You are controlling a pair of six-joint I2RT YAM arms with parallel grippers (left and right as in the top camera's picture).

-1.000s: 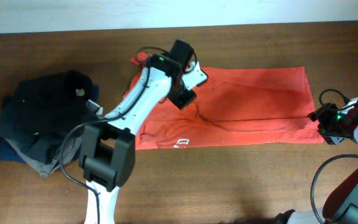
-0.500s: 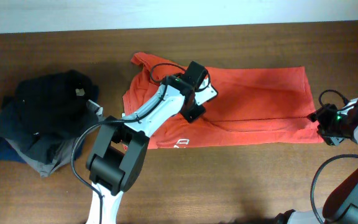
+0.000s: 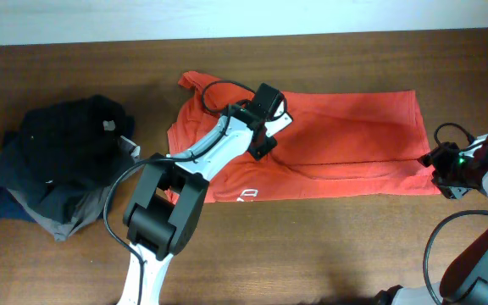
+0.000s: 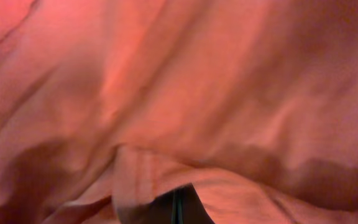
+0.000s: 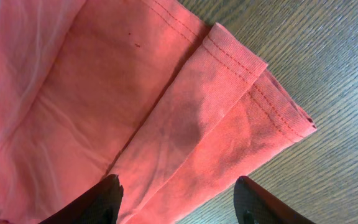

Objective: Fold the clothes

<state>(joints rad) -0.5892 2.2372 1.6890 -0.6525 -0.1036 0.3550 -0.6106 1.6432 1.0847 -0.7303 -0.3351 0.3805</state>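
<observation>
Red-orange short-sleeved cotton T-shirt point(image 3: 354, 127) is lying spread across the brown wooden desk point(image 3: 329, 254). Heap of black, navy and grey garments point(image 3: 58, 165) is sitting well apart at left. Left hand point(image 3: 263, 146) is pinching shirt fabric mid-garment, jaws closed. Right hand point(image 5: 179, 205) is hanging partly open over the hem corner, gripping nothing. Bare desk is showing along the front edge.

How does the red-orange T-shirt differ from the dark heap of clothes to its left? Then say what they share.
Colour: the T-shirt is red-orange; the dark heap is black, navy and grey. Pose: the T-shirt lies spread out, mostly flat; the dark heap is bunched up. Handling: the left gripper is shut on the T-shirt; nothing touches the dark heap. Both rest on the wooden table.
</observation>
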